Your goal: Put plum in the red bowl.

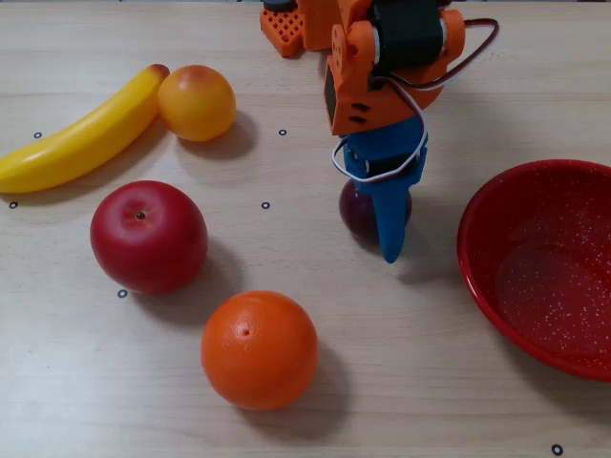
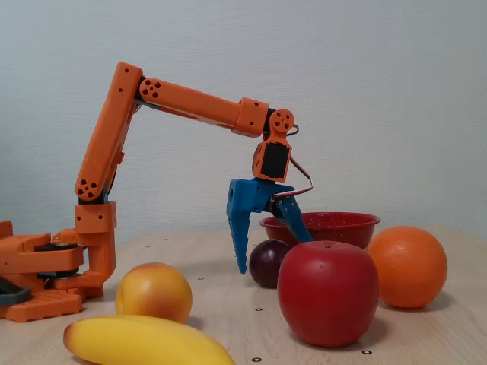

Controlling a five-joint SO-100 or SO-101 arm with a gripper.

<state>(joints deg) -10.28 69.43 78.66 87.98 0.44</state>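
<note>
The hand (image 2: 274, 255) hangs spread, straddling the plum (image 2: 268, 263) directly beneath it, with the red bowl (image 1: 540, 267) close beside the plum.

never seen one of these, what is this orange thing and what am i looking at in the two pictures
It is a small orange robot arm bolted to a wooden table. One picture looks straight down from above; the other looks across the table from the side. Its blue gripper is open, jaws straddling a small dark plum that sits on the table, so nothing is held. Nearby lie a red bowl, a red apple, an orange, a peach-coloured fruit and a banana.
</note>
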